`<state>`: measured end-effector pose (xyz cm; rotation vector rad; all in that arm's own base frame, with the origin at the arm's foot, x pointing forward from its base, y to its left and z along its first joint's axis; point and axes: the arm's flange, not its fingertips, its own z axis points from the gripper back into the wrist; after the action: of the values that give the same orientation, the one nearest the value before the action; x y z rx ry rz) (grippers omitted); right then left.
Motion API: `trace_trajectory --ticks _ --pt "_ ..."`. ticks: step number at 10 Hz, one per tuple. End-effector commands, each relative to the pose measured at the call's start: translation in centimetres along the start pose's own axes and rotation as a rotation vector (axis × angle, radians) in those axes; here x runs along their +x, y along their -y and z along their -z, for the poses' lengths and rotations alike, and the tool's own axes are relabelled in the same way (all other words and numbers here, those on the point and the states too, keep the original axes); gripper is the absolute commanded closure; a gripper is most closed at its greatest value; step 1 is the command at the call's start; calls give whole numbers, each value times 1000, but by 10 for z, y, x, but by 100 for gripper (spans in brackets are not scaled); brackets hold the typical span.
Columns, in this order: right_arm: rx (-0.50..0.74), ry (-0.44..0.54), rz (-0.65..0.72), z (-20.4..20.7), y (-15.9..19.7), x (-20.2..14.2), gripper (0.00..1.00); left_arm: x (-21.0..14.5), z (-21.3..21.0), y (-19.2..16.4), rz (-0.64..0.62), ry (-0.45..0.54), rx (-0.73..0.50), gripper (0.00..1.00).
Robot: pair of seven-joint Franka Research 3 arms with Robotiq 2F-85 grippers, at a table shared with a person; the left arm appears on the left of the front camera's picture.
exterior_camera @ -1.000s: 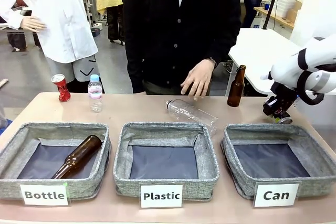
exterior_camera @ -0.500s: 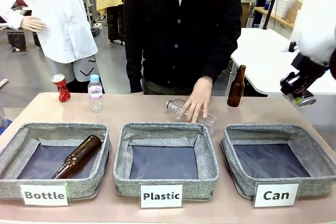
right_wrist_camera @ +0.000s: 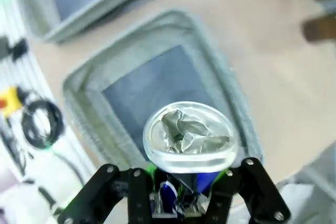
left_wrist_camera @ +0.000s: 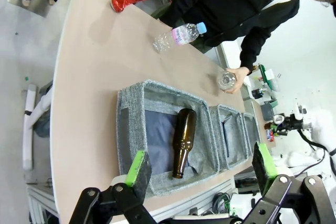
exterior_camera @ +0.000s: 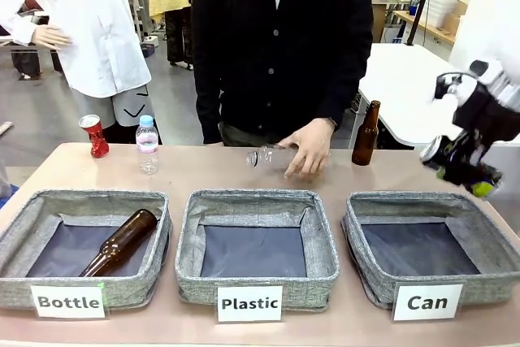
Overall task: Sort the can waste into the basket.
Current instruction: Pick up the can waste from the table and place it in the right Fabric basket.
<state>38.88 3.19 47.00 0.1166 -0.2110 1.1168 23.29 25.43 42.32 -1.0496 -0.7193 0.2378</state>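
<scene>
Above the far right corner of the square grey fabric basket (exterior_camera: 481, 288) signed "Can", the robot's right hand (exterior_camera: 457, 170) was clenched on the crushed dark metal can (exterior_camera: 439, 153). In the right wrist view, the can's crumpled silver end showed against the basket's dark bottom. The crushed red can (exterior_camera: 96, 136) stood at the far left of the desk (exterior_camera: 211, 170), just beside an upright clear plastic water bottle (exterior_camera: 147, 144). A brown glass bottle (exterior_camera: 122, 243) lay in the grey basket signed "Bottle" (exterior_camera: 16, 237); the grey basket signed "Plastic" (exterior_camera: 188, 241) sat between the other two. The person's hand (exterior_camera: 306, 148) rested on a clear plastic bottle lying on its side (exterior_camera: 264, 155). The robot's left hand (left_wrist_camera: 200, 163) was spread wide, grasping nothing.
</scene>
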Motion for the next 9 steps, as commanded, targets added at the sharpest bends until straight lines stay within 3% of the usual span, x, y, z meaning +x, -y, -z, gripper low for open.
trace_trajectory --ticks 1,2,6,7,8,9 --pt "54 -29 -425 14 -14 1 100 1 0 0 22 13 -17 0" --pt "69 -47 -526 22 -21 5 100 1 0 0 22 13 -17 0" --pt "44 -105 -537 37 -19 7 100 1 0 0 22 13 -17 0" --pt "46 -102 -534 36 -17 9 78 1 0 0 22 13 -17 0" --pt "43 -99 -535 37 -16 9 45 1 0 0 22 13 -17 0" --pt "41 -97 -542 37 -17 8 23 1 0 0 22 13 -17 0"
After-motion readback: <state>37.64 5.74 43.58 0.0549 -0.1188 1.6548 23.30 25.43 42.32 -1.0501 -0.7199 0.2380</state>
